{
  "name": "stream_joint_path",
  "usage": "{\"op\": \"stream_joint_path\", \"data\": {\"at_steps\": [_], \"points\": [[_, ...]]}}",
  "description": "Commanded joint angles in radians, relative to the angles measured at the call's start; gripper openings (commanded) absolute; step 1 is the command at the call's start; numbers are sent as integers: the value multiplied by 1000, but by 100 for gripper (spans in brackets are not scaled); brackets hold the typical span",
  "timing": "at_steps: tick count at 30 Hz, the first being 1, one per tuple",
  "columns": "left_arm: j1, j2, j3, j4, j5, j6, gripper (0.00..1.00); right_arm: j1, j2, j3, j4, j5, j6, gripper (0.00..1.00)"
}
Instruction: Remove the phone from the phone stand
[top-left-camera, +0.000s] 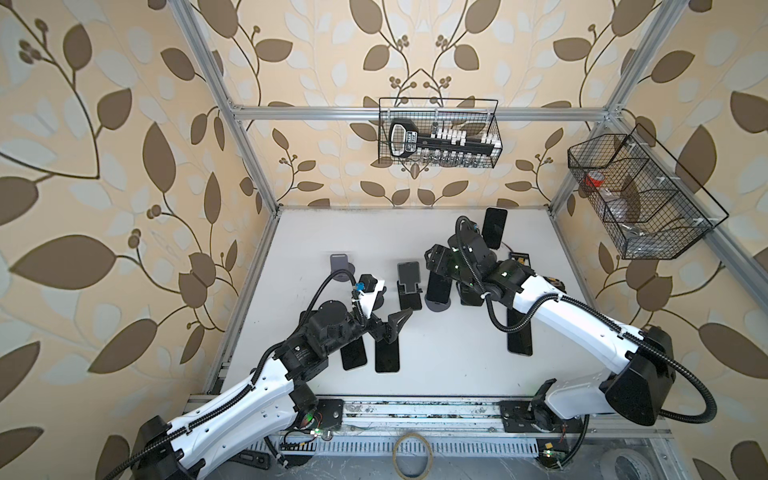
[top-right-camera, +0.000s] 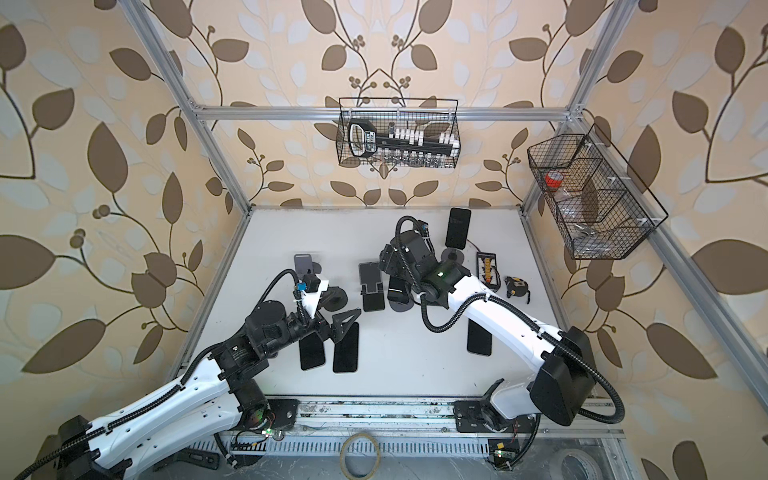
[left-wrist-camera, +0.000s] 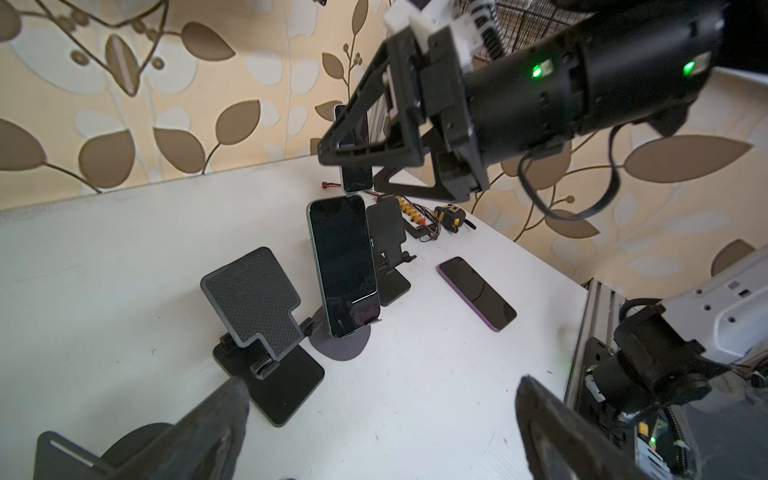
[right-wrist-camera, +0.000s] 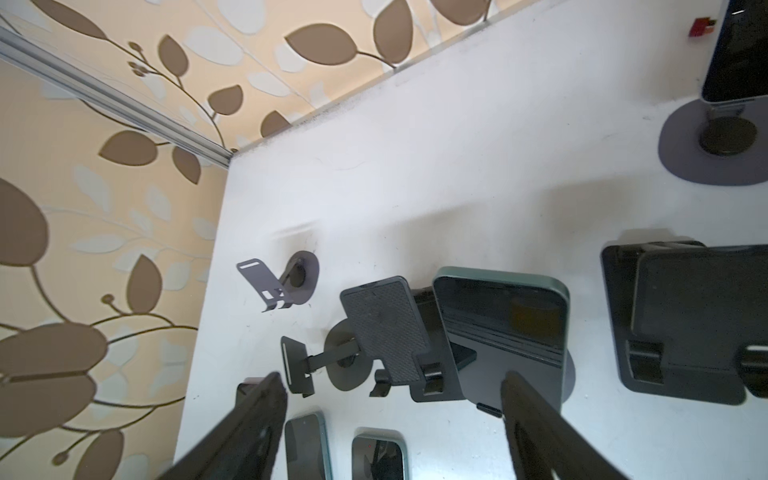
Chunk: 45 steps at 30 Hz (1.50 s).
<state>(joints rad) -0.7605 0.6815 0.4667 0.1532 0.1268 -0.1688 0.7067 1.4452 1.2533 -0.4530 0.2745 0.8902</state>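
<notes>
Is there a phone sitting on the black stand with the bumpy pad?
No, the black stand is empty; the phone next to it sits on another stand.

white worktop (top-left-camera: 436, 374): flat at front left, dark phone (top-right-camera: 311, 352) just beside second phone (top-right-camera: 345, 349); third phone (top-right-camera: 479, 338) flat further right; behind, black folding stand (top-right-camera: 372, 301), round-based phone stand (left-wrist-camera: 345, 348), connector board (top-right-camera: 486, 266), tape measure (top-right-camera: 516, 286)

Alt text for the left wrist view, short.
A dark-screened phone with a green edge leans on a round grey stand on the white table, the right gripper open above it. An empty black textured stand sits beside it; a purple phone lies flat nearby.
</notes>
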Motion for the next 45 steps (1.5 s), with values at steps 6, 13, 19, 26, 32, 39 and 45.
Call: {"op": "stream_joint_path", "data": {"at_steps": [6,13,19,26,32,39,45], "points": [[-8,-111,-8,-61,11,-44,99,47,101,109,-183,184,76,82],[-8,-145,-10,-105,1,-29,99,77,143,161,-253,290,186,84],[-8,-147,-20,-101,-20,-29,99,76,179,211,-303,336,191,92],[-7,-177,-41,-103,-115,-55,99,50,196,231,-305,313,197,100],[-8,-204,-46,-145,-153,-57,99,37,200,226,-312,311,218,99],[-8,-209,-53,-161,-144,-57,99,34,220,225,-313,267,198,100],[-8,-175,-35,-154,-128,-37,99,23,253,239,-313,226,177,100]]}}
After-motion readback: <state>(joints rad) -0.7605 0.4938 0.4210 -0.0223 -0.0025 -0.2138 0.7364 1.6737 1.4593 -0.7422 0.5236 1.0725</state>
